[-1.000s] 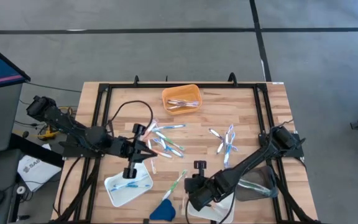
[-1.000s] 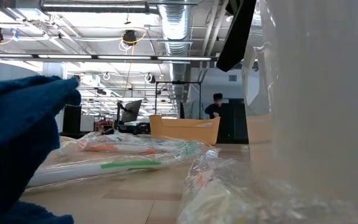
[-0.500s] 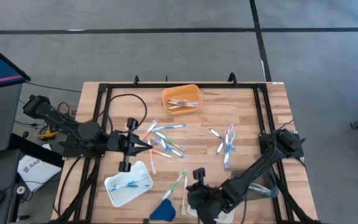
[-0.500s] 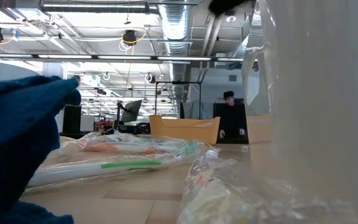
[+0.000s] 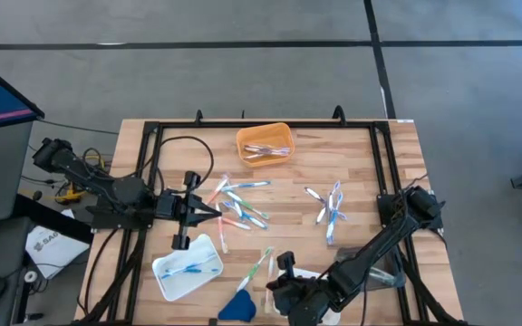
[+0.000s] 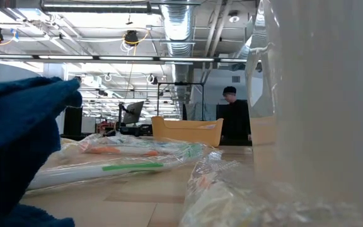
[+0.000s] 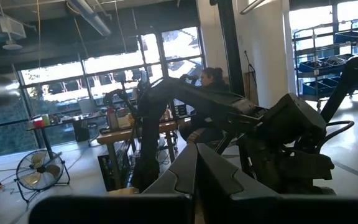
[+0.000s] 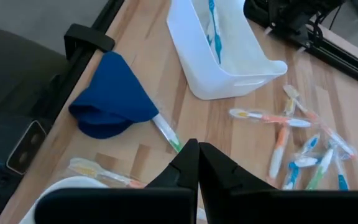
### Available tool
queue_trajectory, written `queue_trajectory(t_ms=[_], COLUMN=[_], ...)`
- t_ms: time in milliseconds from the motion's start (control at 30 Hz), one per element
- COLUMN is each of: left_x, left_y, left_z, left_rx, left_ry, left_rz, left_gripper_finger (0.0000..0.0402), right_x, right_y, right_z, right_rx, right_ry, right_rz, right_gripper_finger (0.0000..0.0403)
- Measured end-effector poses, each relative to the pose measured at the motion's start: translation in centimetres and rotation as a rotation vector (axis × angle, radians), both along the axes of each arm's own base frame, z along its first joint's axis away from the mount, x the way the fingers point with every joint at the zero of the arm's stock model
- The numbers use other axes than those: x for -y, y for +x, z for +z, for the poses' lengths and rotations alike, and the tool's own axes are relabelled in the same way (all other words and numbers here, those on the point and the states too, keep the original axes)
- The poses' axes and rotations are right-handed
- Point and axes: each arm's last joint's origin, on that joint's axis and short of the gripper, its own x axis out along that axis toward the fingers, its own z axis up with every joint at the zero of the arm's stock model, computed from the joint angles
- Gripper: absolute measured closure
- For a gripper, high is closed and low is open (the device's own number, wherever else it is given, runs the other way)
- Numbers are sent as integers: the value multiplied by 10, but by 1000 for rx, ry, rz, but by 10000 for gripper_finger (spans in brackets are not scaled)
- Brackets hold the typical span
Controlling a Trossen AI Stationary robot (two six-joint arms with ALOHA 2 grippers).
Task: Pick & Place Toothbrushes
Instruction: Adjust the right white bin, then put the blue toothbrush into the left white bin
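Loose toothbrushes lie on the wood in a cluster mid-table (image 5: 239, 205) and in a smaller cluster to its right (image 5: 330, 206). One with a green stripe (image 8: 167, 132) lies by the near edge. The orange tray (image 5: 265, 143) at the far side holds a few. The white tray (image 5: 187, 265) at the near left holds a blue one (image 8: 214, 28). My left gripper (image 5: 214, 210) hovers shut just left of the middle cluster and points a little above level. My right gripper (image 8: 197, 158) is shut with nothing in it, slanting down over the near edge beside the green-striped toothbrush.
A dark-blue cloth wedge (image 5: 238, 306) lies at the near edge, next to a second white tray (image 8: 47, 194) under my right arm. A wrapped toothbrush (image 8: 101, 172) lies by that tray. Black frame rails (image 5: 143, 172) run along the table's sides. A person (image 6: 235, 116) stands in the room behind.
My left gripper has drawn back a little toward the table's left edge and tipped upward, staying shut. My right gripper has gone toward the near edge and the blue cloth, rising, rolling and staying shut. No toothbrush has moved.
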Motion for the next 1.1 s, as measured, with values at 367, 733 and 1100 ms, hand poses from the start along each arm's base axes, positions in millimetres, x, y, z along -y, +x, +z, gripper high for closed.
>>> queue_trajectory(t_ms=[367,733,1100], left_x=[0,0,0], left_y=[0,0,0], left_z=[0,0,0], left_rx=[0,0,-1], left_ry=[0,1,1], left_rz=[0,-1,-1], left_gripper_finger=[401,401,401], right_x=[6,12,23], right_y=[-7,-14,-53], right_z=[-7,-9,9], right_rx=[-109,-172,-176], right_ry=[-80,-103,-213], right_rz=[16,-23,-226], right_gripper_finger=[403,403,403])
